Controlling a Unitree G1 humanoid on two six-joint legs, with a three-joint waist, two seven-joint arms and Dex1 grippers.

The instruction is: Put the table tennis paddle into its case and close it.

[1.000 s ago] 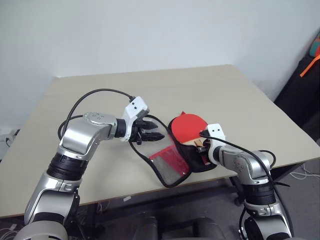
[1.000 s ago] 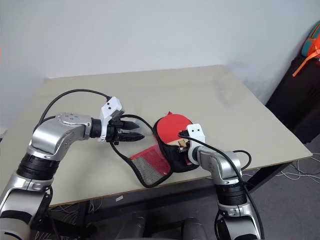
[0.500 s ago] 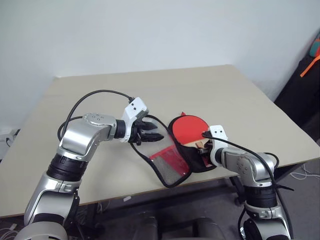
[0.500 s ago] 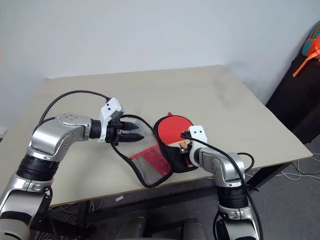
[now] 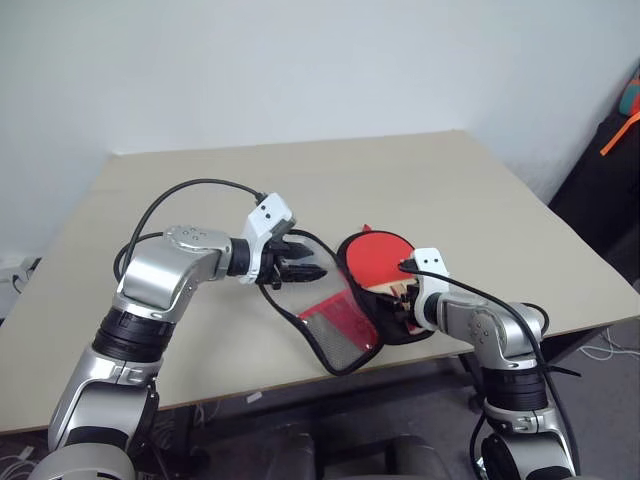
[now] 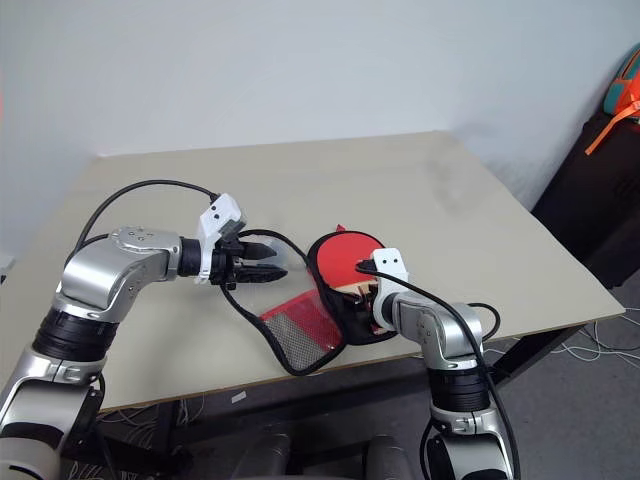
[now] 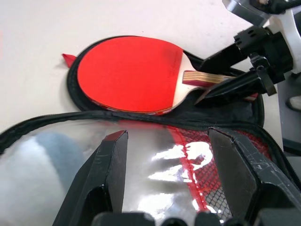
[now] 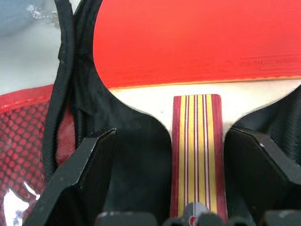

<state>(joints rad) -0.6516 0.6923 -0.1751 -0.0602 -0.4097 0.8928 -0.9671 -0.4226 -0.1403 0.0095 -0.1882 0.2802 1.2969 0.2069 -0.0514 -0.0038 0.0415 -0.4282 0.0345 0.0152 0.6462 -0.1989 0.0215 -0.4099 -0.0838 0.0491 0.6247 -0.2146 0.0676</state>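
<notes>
The table tennis paddle (image 5: 380, 258) lies red face up inside the open case (image 5: 404, 328), on its black lining, with the striped wooden handle (image 8: 196, 141) pointing toward the table's near edge. My right gripper (image 5: 405, 301) is open, one finger on each side of the handle with a gap on both sides. My left gripper (image 5: 308, 270) is part open over the case's lifted flap (image 7: 155, 150), a red mesh and clear plastic panel with black edging, to the left of the paddle.
The beige table (image 5: 200, 180) ends just below the case at its near edge (image 5: 300, 385). A dark bag with an orange strap (image 5: 612, 135) stands off the table at the right. A black cable (image 5: 190, 190) loops over my left arm.
My right gripper has opened and let go of the paddle's handle. The paddle stays lying in the case. My left gripper and the flap have not moved.
</notes>
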